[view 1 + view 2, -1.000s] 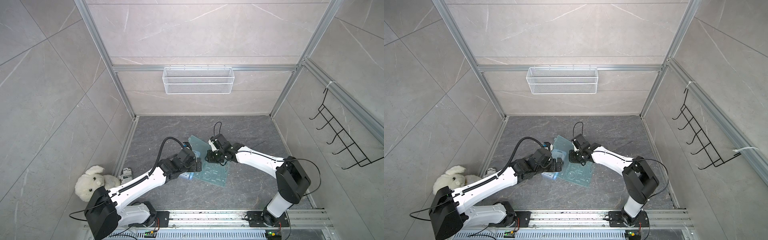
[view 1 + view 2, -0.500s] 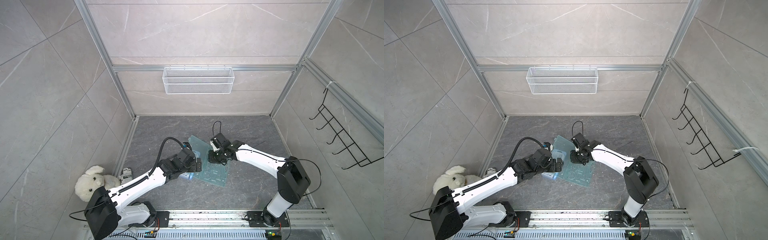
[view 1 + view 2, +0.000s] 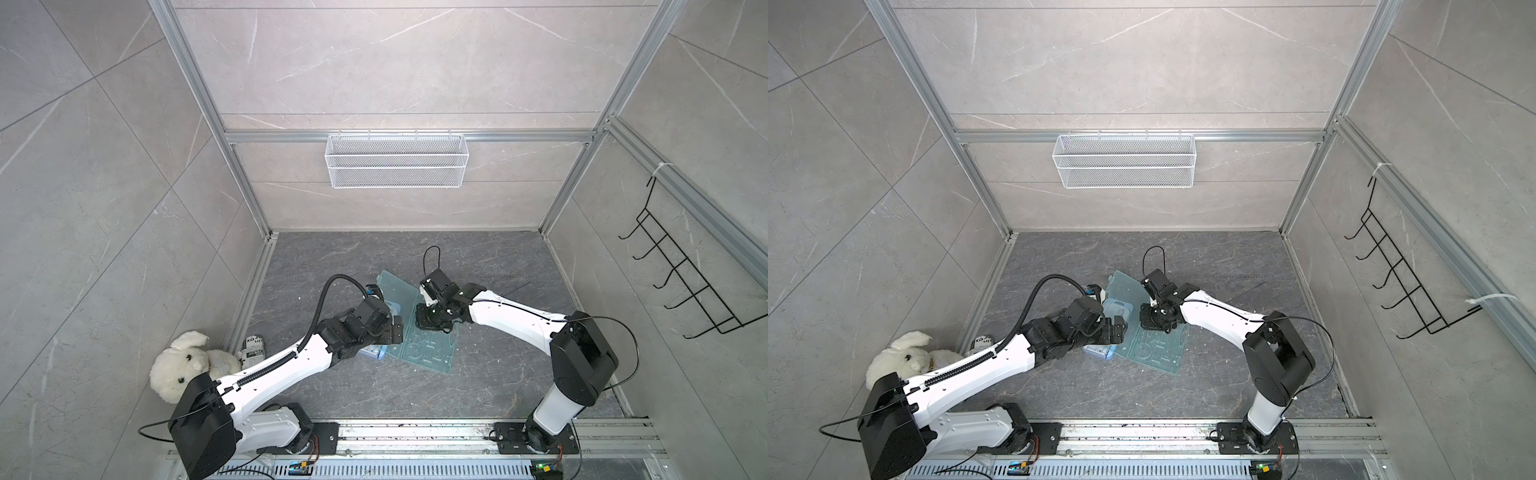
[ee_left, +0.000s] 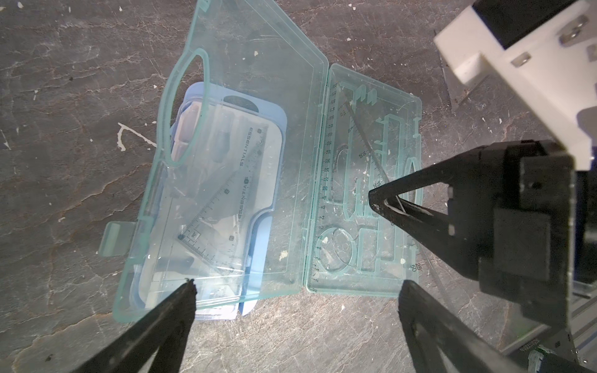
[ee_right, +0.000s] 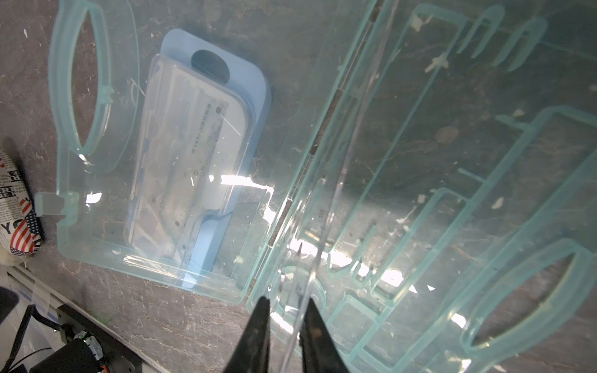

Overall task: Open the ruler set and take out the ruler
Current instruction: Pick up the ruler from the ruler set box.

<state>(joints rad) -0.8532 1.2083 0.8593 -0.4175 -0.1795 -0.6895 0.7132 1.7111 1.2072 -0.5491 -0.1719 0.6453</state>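
Note:
The ruler set, a clear teal case [image 3: 432,349] [image 3: 1154,349] [image 4: 361,245], lies opened flat on the dark floor. One half [image 4: 232,106] rests over a blue-backed pack of clear rulers [image 4: 258,129] [image 5: 206,155], which sticks out past its edge. My right gripper [image 3: 430,326] [image 3: 1156,326] [image 5: 287,300] [image 4: 379,198] points down into the other half. It is closing on a thin clear ruler [image 5: 332,206] [image 4: 365,145] that stands tilted on edge between its fingers. My left gripper [image 3: 395,332] [image 3: 1119,328] [image 4: 297,290] hovers open over the case's near edge, holding nothing.
A white plush rabbit [image 3: 183,365] and a small printed pouch [image 3: 251,349] lie by the left wall. A wire basket [image 3: 397,160] hangs on the back wall, a black hook rack [image 3: 681,286] on the right wall. The arms' rail [image 3: 415,432] runs along the front.
The right jaws have drawn a little closer together round the ruler, and that wrist has shifted slightly. The left arm and the case have not moved.

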